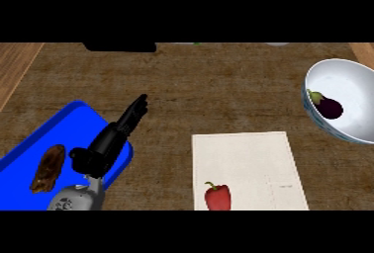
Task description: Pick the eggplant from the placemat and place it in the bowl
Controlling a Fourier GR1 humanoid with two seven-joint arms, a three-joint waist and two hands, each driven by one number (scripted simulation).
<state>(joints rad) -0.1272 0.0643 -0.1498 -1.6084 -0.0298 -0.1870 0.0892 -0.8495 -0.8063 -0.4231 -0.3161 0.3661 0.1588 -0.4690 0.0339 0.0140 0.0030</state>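
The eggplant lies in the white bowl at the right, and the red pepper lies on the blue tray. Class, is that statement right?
Not quite. The head view shows the red pepper on the white placemat, not on the blue tray. The eggplant does lie in the white bowl at the right.

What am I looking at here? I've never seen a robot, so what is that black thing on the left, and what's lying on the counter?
The picture is taken from the robot's head, looking steeply down at a brown counter. The black thing is its left hand on a grey forearm, fingers straight, holding nothing, over a blue tray that carries a brown food item. The right hand is out of view. A white placemat lies in the middle with a red pepper on it. At the right, a white bowl holds a small purple eggplant.
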